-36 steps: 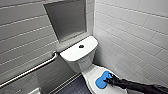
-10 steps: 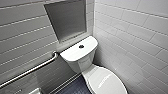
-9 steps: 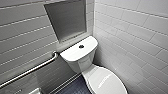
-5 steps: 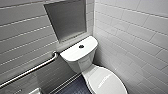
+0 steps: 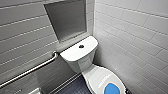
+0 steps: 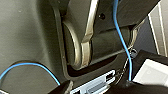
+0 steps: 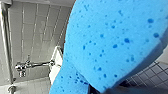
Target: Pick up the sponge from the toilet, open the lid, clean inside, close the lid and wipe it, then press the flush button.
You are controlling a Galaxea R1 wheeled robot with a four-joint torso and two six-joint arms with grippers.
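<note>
Over the closed lid [image 5: 98, 77] of the toilet [image 5: 80, 63], nearer than the tank's flush button [image 5: 81, 46], the sponge [image 5: 112, 89] also looms close in the right wrist view; the right gripper is clamped on it.

A grey tiled wall [image 5: 22, 32] on the left holds a rectangular recessed niche [image 5: 68, 20] and, nearer, a metal grab bar [image 5: 30, 70]. A white tiled wall [image 5: 135, 37] stands right, above a dark floor [image 5: 75, 87].

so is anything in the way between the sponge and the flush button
Nothing visible. The sponge is over the closed lid; just lid and tank top lie between it and the flush button.
</note>
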